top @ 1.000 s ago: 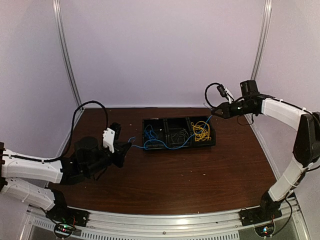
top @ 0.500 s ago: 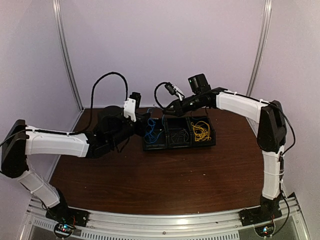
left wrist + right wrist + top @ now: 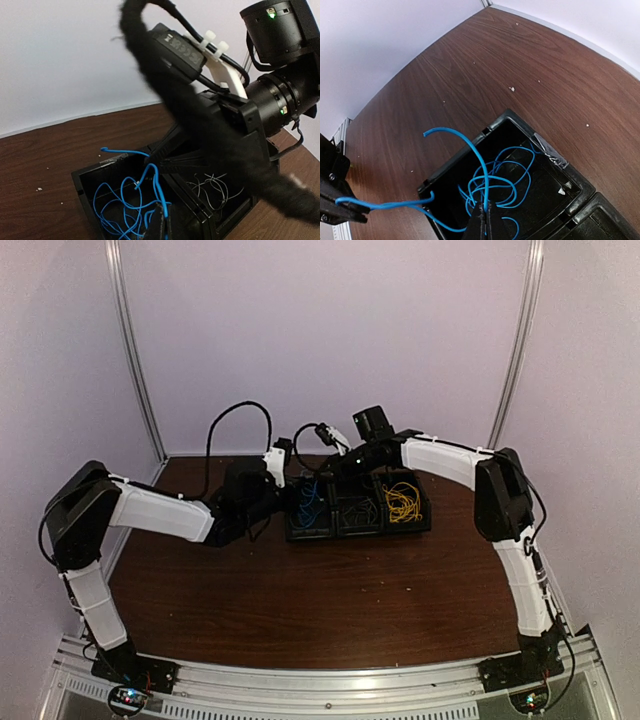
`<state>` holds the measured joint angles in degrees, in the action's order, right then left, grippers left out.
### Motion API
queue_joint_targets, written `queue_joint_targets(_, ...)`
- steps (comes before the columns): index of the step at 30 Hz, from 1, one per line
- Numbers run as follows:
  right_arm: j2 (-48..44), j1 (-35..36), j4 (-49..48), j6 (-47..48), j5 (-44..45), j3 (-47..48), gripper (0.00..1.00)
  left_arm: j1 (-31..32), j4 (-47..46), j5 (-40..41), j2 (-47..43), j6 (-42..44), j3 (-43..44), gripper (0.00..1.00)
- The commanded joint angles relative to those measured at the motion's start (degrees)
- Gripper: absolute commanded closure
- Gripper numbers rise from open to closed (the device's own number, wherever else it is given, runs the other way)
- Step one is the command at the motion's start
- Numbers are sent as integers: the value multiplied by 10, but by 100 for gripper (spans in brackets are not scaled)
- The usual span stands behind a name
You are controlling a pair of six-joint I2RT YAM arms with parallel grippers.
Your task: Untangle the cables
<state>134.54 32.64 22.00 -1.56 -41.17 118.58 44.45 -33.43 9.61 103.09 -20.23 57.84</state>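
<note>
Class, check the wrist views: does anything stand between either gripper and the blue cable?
Nothing visible does: the left gripper and the right gripper are each shut directly on the blue cable, above the black tray's left compartment.

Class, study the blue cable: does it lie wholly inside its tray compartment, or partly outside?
Partly outside. Most of the blue cable coils in the compartment, but one strand crosses its rim and another arcs above.

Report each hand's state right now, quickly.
Left hand: closed, holding the blue cable.
Right hand: closed, holding the blue cable above the tray.
</note>
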Motion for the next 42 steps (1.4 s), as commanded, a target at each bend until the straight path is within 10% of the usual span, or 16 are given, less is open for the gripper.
queue_joint_targets(1, 31, 1, 17, -5, 25, 31, 100, -1, -52, -37, 40, -18, 36, 100)
queue_joint_targets(14, 41, 18, 42, -3, 45, 13, 98, -2, -44, -32, 77, -54, 40, 100)
queue_joint_targets(42, -225, -43, 143, 90, 117, -143, 53, -2, 81, 4, 127, -98, 119, 97)
